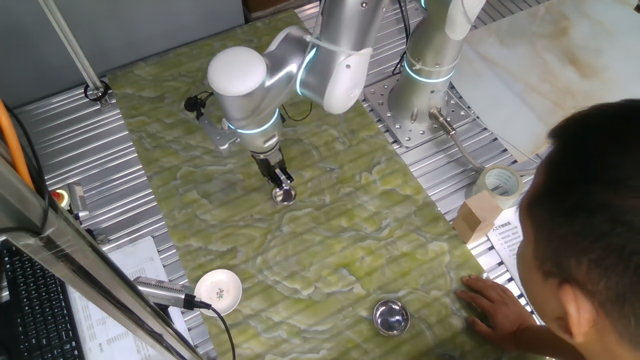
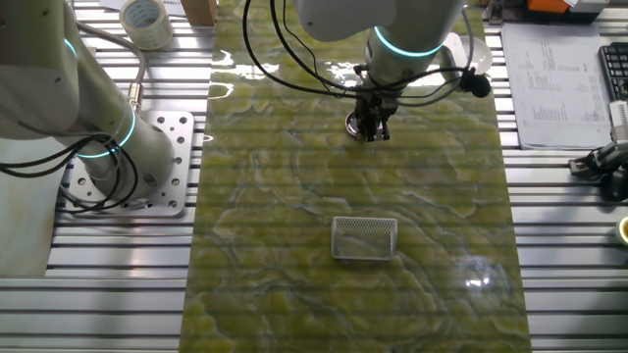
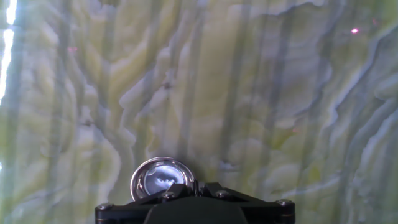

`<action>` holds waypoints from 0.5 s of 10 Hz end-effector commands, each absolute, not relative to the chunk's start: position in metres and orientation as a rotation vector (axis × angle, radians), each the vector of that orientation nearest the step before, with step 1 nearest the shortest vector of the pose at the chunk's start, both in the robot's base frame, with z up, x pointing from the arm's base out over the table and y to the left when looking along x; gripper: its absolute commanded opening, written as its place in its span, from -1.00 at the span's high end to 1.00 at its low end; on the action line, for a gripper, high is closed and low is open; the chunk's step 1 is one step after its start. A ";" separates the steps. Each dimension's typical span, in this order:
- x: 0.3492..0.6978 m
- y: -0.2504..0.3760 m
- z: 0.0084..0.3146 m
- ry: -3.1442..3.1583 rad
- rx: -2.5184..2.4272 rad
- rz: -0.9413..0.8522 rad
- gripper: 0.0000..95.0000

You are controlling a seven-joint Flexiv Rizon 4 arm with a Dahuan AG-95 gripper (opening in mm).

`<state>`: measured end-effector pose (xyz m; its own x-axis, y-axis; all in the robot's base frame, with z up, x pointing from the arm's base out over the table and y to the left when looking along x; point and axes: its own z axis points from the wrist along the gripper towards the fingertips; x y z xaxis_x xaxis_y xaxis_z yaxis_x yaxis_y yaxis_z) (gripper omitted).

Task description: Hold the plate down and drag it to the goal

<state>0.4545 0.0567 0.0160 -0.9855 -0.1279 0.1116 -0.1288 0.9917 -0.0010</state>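
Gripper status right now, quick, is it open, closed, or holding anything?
Tool: tip down at the small silver plate, apparently pressing on it; the fingers are closed.

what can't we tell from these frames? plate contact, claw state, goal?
- Claw open or shut: fingertips out of the hand view; but the fixed views show it shut.
- Contact with the plate: hand view cuts off its near rim behind the claw body; the claw covers it in both fixed views.
- Goal: no marking visible in any view.
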 end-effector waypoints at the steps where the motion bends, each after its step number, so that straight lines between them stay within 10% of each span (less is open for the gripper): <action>1: 0.455 0.057 0.016 -3.027 0.168 0.025 1.00; 5: 0.455 0.052 0.016 -3.019 0.180 0.060 1.00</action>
